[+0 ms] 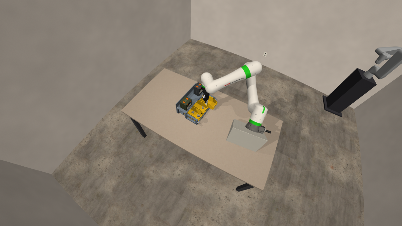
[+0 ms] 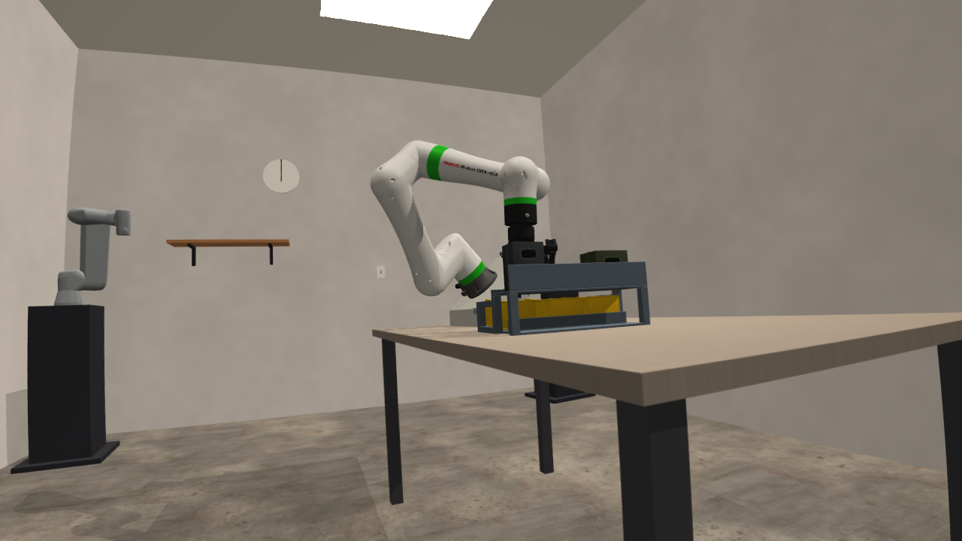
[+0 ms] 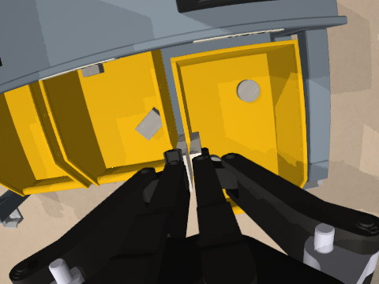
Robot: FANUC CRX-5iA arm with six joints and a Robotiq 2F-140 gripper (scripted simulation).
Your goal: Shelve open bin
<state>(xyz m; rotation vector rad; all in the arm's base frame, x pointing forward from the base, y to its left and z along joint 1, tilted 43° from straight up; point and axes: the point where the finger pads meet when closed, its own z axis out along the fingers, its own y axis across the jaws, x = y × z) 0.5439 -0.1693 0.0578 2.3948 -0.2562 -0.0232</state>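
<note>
End effector point(image 1: 206, 102) point(image 2: 523, 254) point(image 3: 191, 146) clenched on a side wall of the yellow task bin point(image 1: 212, 102) point(image 2: 488, 315) point(image 3: 245, 118), held at the end place of the shelf point(image 1: 192, 94) point(image 2: 577, 276) point(image 3: 99, 31), its front jutting beyond its neighbors. Whether its underside touches the shelf floor cannot be told. A round gray part point(image 3: 248, 91) lies inside; a gray block point(image 3: 195, 143) shows beside the fingertips. Alongside, the middle bin point(image 1: 200, 105) point(image 3: 118, 126) carries gray parts; beyond it stands a third yellow bin point(image 1: 193, 113) point(image 3: 43, 150). Two dark boxes, one black point(image 1: 198, 88) and one green point(image 1: 185, 103) point(image 2: 591, 257), top the upper board. Farther along the tabletop point(image 1: 168, 134) point(image 2: 739, 336), a pale block point(image 1: 244, 137) bears the white arm point(image 1: 230, 81) point(image 2: 464, 167). Well apart, a gray arm point(image 1: 389, 66) point(image 2: 94, 255) tops a black pedestal point(image 1: 348, 92) point(image 2: 64, 383).
</note>
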